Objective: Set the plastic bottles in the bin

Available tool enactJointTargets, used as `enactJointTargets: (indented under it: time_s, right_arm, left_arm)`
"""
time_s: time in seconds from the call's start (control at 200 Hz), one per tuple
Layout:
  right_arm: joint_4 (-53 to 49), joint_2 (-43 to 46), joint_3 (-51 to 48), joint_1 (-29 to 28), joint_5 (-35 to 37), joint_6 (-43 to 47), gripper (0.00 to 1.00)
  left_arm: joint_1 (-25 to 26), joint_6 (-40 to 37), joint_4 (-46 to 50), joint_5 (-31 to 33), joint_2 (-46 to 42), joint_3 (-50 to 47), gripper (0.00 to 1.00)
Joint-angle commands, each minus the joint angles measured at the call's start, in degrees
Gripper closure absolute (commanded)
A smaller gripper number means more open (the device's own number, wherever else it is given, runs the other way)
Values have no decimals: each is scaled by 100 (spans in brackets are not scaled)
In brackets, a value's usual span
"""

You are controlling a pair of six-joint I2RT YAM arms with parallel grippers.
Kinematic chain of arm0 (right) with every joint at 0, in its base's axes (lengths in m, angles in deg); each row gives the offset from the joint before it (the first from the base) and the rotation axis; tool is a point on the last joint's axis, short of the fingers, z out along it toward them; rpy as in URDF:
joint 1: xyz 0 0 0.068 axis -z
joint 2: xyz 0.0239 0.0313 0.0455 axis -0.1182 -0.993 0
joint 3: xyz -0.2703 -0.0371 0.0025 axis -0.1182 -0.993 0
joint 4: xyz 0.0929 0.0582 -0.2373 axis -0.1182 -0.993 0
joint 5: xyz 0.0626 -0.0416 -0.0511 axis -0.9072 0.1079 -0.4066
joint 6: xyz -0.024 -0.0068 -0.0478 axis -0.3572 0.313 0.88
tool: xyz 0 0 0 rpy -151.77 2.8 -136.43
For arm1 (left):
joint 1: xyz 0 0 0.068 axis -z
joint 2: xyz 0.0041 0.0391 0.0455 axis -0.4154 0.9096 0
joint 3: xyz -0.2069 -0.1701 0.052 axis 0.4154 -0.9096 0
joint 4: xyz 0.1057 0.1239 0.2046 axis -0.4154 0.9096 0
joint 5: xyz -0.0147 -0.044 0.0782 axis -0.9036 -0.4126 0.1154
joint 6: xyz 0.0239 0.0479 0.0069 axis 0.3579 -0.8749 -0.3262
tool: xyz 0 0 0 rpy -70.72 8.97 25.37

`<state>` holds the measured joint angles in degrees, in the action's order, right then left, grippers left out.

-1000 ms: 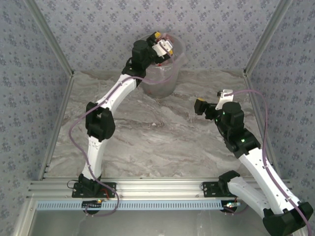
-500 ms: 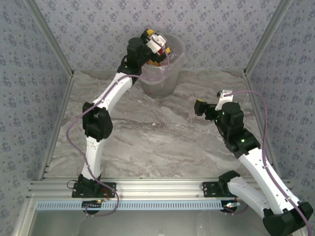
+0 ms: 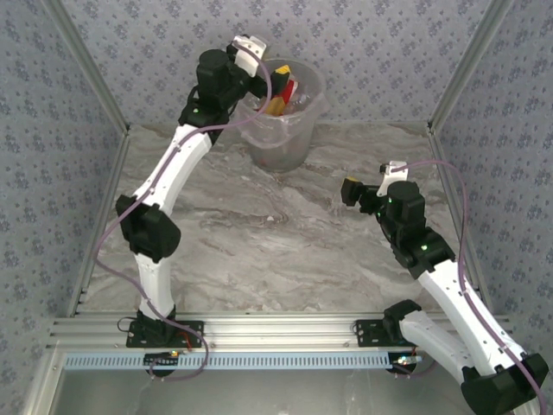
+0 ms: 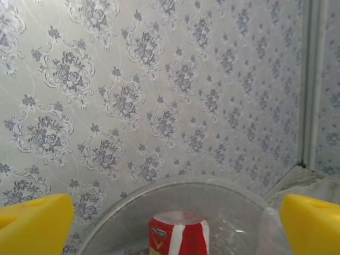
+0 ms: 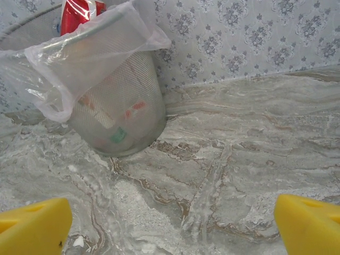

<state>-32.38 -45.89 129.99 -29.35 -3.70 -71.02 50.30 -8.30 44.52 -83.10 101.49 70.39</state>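
Top view: the left tool (image 3: 278, 86) hangs over the bin (image 3: 281, 143) at the counter's (image 3: 259, 242) far edge, the right tool (image 3: 350, 190) well apart from it. Left wrist: fingers (image 4: 32, 223) spread wide, with a red-labelled bottle (image 4: 178, 234) inside the bin. Right wrist: fingers (image 5: 311, 223) wide apart, empty; bottles (image 5: 79, 13) sit inside the bin.

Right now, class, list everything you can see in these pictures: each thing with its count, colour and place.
bin: one, translucent grey-white, far end of the table by the wall
liner: one, clear plastic, draped over the bin's rim
plastic bottles: several, exact count hidden; red and white labels show; inside the bin
table: one, grey marbled
walls: grey floral pattern, around the table
arms: two, white and black, bases at the near edge
left tool: one, yellow-tipped, open, above the bin
right tool: one, yellow-tipped, open, over the table, facing the bin
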Motion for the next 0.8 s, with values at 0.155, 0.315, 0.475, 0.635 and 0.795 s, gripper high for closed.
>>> enactJointTargets:
  time_s: [0.155, 0.315, 0.475, 0.635, 0.795]
  right_arm:
    - [178, -100, -189, 59, 542, -62, 0]
    - [372, -251, -303, 121, 1001, -88, 0]
    - [525, -398, -432, 233, 1409, -162, 0]
    - [721, -487, -663, 421, 1919, -217, 0]
    - [1024, -497, -1026, 762, 2086, -195, 0]
  left_arm:
    - [-19, 259, -888, 223, -1786, -2113, 1]
    - [-18, 408, -1812, 1151, -2865, -3818, 0]
    - [-20, 558, -1920, 2247, -3625, -5045, 1]
    - [-69, 602, -1813, 3390, -4238, -6094, 1]
    - [-493, 1198, -1426, 4098, -4802, -7127, 1]
